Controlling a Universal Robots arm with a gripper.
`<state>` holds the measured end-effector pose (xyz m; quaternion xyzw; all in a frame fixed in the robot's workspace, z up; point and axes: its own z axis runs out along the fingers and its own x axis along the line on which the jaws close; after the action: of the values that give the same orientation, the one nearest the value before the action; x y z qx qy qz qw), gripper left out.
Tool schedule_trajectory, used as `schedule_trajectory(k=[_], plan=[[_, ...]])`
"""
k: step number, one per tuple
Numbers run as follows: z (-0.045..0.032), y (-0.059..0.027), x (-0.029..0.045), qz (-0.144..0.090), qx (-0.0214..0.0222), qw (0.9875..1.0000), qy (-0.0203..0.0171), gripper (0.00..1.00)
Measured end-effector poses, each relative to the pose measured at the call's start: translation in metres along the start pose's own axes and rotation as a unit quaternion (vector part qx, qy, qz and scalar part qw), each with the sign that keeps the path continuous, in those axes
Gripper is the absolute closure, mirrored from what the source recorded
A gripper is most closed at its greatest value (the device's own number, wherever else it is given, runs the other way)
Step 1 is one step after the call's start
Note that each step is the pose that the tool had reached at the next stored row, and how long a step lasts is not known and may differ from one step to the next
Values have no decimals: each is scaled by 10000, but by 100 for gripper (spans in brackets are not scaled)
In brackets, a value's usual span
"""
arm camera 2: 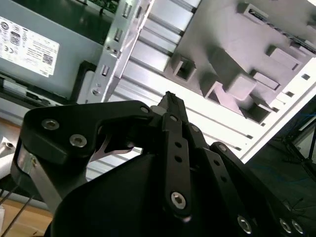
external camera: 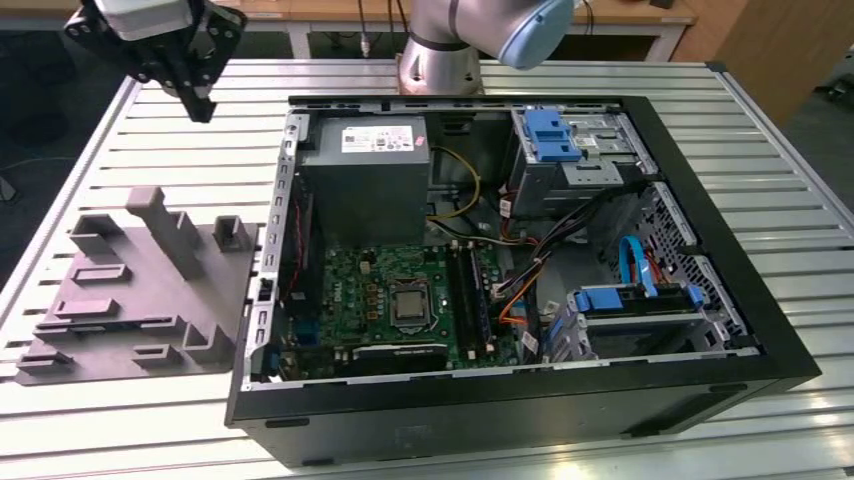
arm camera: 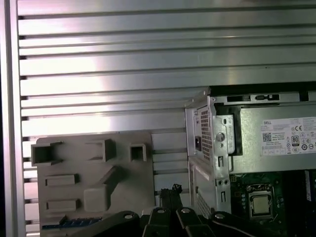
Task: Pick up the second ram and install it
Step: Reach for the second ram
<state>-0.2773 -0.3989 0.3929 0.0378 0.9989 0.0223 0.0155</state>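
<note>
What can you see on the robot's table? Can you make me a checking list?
Surface: slatted metal table bearing an open computer case and a grey holder tray.
Job's things: second ram, perhaps the blue-green strip on the tray in the first wrist view, partly hidden, not sure; green motherboard lies in the case.
Clutter: nothing seen.
Grippers: gripper shut, nothing seen in it, raised at the exterior view's left, apart from tray and case.
Cables: yellow, orange and black wires and a blue flat cable inside the case.
Surroundings: wooden bench behind the table.
</note>
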Motion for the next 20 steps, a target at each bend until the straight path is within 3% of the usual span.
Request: schedule_trajectory(k=[15,20], plan=[[-10,-45,600,0,-1,10000,-10,90],[-2,-56,740,0,-1,10000,-11,90]])
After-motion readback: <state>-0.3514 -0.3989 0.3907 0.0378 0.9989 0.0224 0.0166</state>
